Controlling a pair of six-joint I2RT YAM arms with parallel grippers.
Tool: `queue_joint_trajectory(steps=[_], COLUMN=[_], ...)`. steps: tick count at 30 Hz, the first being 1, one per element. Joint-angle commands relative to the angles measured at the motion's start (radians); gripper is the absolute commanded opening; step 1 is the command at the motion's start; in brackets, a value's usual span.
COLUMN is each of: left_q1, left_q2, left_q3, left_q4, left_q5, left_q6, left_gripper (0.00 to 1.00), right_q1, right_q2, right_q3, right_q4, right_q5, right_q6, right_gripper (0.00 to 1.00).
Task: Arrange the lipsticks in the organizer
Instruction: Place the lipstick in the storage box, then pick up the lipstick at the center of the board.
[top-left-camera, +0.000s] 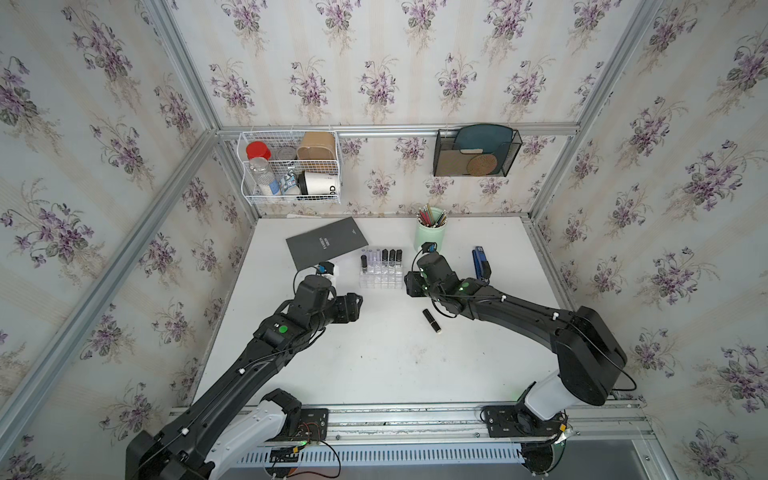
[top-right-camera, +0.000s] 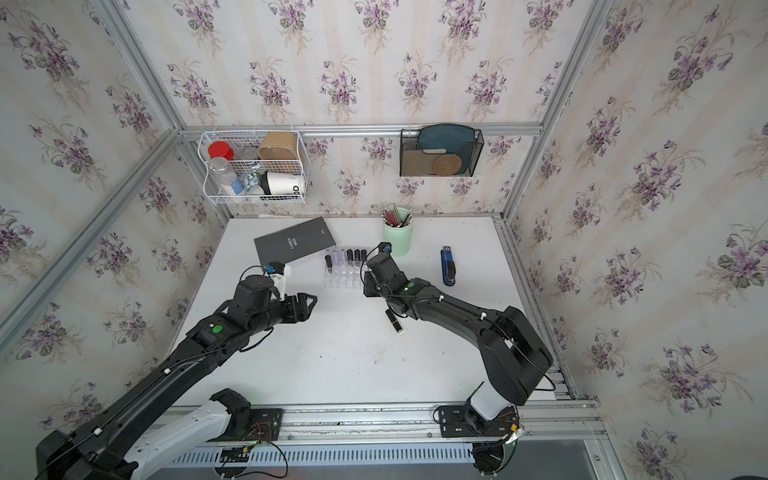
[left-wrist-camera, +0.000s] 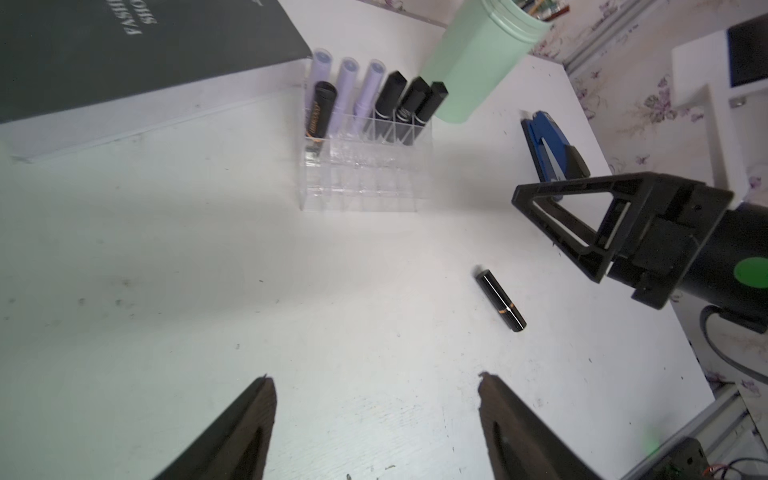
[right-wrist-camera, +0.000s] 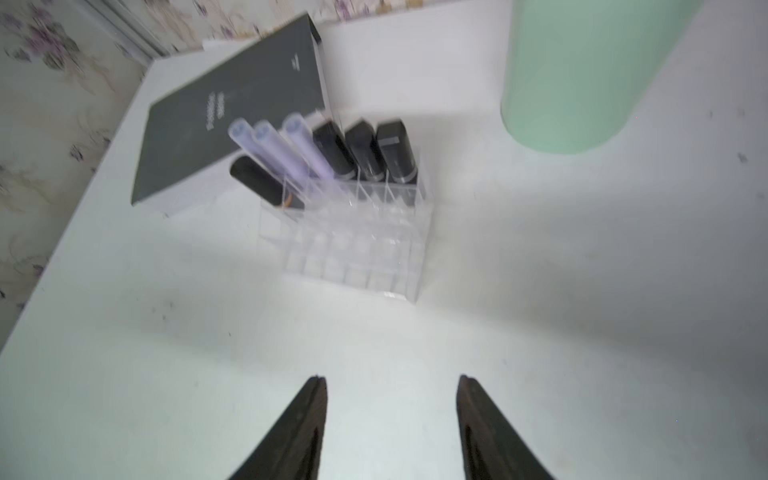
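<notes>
Fetching the last tube looks like the step in hand. Either arm could do it: the left gripper (left-wrist-camera: 374, 378) gapes wide and empty, and the right gripper (right-wrist-camera: 390, 378) stands parted, empty too. The organizer (left-wrist-camera: 361, 195) holds seven lipsticks (left-wrist-camera: 390, 93) upright in its back cells. One black lipstick (left-wrist-camera: 500, 301) lies flat nearby (pinch across its barrel, then stand it up). Floral-papered walls (top-left-camera: 374, 62) enclose the white table (top-left-camera: 374, 365) — smooth, lightly scuffed.

dark grey flat book (left-wrist-camera: 124, 54) near the far edge of the white table (left-wrist-camera: 166, 291): white capitals "FASH…" over "SHO…", cut off by the frame | white cup with black lid (top-left-camera: 320, 183) lying in the white wire basket (top-left-camera: 246, 183) on the back wall: black "DD" | round-topped glossy black lipstick (left-wrist-camera: 321, 110): gold lettering, too blurred to read
</notes>
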Motion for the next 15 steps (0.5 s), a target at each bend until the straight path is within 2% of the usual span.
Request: queue_joint_trajectory(steps=[1,8,15], left_q1=[-0.079,-0.179,-0.196], left_q2=[0.056,0.185,0.159], left_q3=[-0.002,0.014,-0.007], left_q4=[0.094,0.14,0.101], left_q5=[-0.044,-0.006,-0.033], left_q6=[0.0,-0.059,-0.085], left_gripper=[0.77,0.63,0.6], right_q1=[-0.006,-0.01,-0.022], right_q2=[-0.035,0.045,0.159], right_q3=[-0.016,-0.001,0.026], right_q4=[-0.281,-0.356,-0.318], right_q5=[-0.008,-0.007,-0.022], right_q6=[-0.005,-0.101,-0.141], right_gripper=[0.58,0.56,0.5])
